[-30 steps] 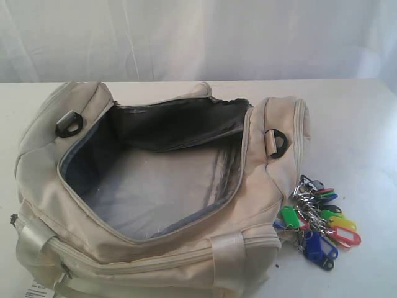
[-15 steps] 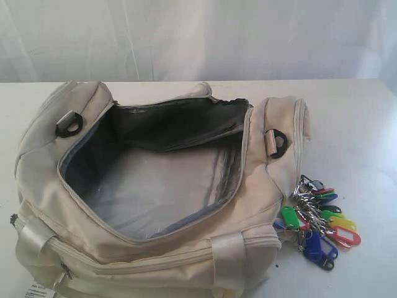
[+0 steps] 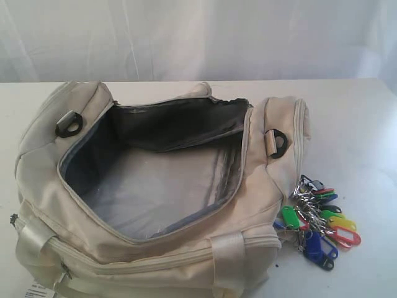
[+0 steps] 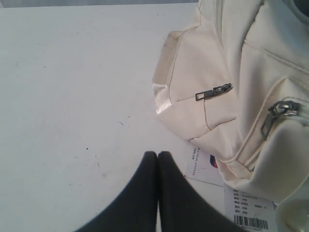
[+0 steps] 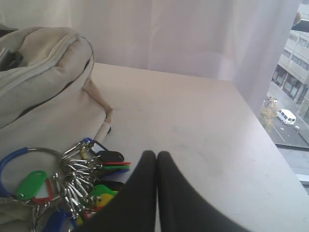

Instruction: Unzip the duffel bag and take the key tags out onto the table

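Note:
The cream duffel bag (image 3: 149,186) lies on the white table (image 3: 353,124) with its flap unzipped and folded back, showing bare grey lining. The key tags (image 3: 316,220), a bunch of coloured plastic tags on silver rings, lie on the table against the bag's right end. Neither gripper appears in the exterior view. My left gripper (image 4: 157,154) is shut and empty, hovering over the table near the bag's (image 4: 231,92) end pocket. My right gripper (image 5: 156,154) is shut and empty, just beside the key tags (image 5: 82,174) and the bag (image 5: 43,87).
Paper labels (image 4: 231,191) with a barcode lie on the table by the bag's corner. A white curtain (image 3: 198,37) hangs behind the table. The table's right edge (image 5: 270,145) runs near a window.

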`<control>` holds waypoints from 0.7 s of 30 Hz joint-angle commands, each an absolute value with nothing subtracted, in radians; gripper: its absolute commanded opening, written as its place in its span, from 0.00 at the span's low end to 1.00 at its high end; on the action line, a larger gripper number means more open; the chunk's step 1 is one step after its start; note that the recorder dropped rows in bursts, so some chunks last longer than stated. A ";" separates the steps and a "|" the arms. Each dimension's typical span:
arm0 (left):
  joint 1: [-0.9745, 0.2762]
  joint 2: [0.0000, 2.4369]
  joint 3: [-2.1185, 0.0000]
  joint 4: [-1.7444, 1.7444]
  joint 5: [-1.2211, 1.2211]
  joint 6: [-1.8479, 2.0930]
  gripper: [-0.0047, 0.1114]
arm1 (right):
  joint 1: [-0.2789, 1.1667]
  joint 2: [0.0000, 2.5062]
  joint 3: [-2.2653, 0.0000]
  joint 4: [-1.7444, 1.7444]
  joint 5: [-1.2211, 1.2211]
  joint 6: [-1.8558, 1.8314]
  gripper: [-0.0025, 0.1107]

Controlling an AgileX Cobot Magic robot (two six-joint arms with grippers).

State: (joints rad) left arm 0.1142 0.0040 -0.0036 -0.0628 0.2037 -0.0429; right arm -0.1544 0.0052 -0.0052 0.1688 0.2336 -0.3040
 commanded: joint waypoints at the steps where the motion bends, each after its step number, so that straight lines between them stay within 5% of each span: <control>1: 0.116 0.000 0.000 -0.070 0.203 -0.047 0.04 | -0.104 0.000 0.000 0.118 0.222 -0.313 0.02; 21: 0.116 0.000 0.000 -0.070 0.203 -0.047 0.04 | -0.100 0.000 0.000 0.000 0.222 -0.311 0.02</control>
State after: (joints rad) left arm 0.1142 0.0040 -0.0036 -0.0628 0.2037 -0.0429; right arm -0.1039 0.0052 -0.0052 0.0073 0.2336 -0.3056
